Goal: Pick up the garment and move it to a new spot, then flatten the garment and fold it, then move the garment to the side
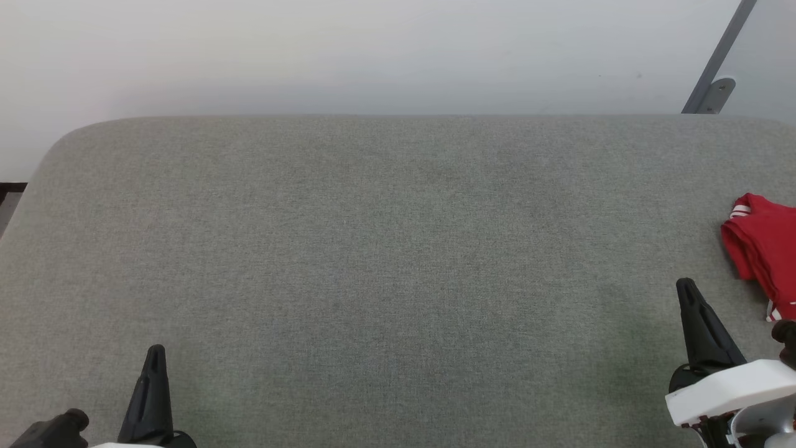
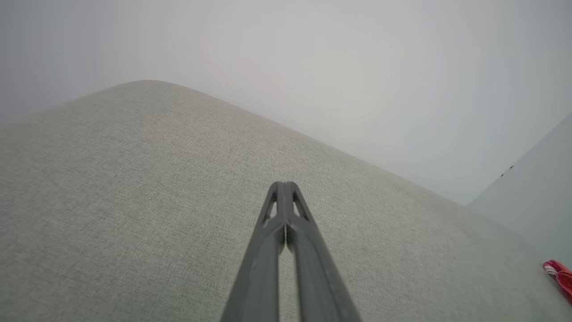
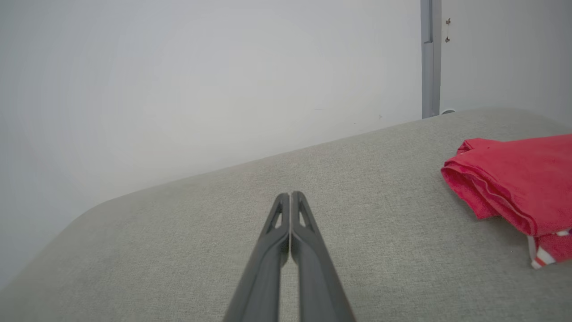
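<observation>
Grey woven padding (image 1: 373,249) formed the work surface in the head view, with a pale wall (image 1: 373,56) behind it. The garment (image 1: 765,249) lay bunched in layers on the padding, partly cut off by the view's right border. The right gripper (image 1: 686,287) stood near the garment, on its left and clear of it. The left gripper (image 1: 155,351) stood well apart from the garment, far to its left.

In the left wrist view, the left gripper (image 2: 284,185) had its two fingers pressed together along their tips, with nothing between them. A small red corner of the garment (image 2: 561,275) showed far off to the right.

In the right wrist view, the right gripper (image 3: 290,197) was likewise fully closed and empty. The garment (image 3: 514,179) lay to its right, not touching, with the striped trim (image 3: 543,257) showing under the folded red layers.

Judgement: the garment appeared folded and set aside, so the step in hand was probably the retreat.
1. Keep both claws closed so no fingertip can catch a layer.
2. Move the right arm away from the garment, never across it.
3. Hold the fingers above the padding to avoid dragging the fabric.
</observation>
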Tool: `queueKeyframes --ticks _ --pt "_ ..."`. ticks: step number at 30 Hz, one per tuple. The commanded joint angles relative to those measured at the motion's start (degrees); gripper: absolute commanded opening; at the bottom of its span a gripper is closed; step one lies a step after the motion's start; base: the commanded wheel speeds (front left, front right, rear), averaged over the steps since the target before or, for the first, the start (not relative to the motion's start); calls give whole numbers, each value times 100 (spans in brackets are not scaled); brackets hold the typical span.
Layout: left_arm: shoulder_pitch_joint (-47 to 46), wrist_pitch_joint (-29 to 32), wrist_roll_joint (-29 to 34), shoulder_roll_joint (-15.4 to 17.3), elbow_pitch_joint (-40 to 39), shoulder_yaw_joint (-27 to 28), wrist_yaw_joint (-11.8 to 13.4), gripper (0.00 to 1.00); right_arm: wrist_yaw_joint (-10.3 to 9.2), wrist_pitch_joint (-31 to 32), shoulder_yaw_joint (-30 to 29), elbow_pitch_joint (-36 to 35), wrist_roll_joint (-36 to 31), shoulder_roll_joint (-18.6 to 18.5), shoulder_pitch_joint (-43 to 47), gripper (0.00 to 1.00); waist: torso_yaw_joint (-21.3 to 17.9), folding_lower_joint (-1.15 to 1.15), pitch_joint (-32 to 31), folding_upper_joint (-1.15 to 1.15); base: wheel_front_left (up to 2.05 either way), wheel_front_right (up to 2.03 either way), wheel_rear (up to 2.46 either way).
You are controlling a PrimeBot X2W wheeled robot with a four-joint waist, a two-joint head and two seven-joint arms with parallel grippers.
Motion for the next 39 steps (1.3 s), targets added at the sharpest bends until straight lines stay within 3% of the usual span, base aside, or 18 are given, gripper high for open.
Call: queueKeyframes --ticks 1,39 --pt "-168 55 -271 48 -30 4 4 0 0 40 -35 -45 265 5 -175 0 -2 0 -5 0 0 0 0" --pt "-781 792 -3103 -120 421 -22 2 0 0 455 -141 446 3071 354 -428 0 -45 0 -107 0 0 0 0"
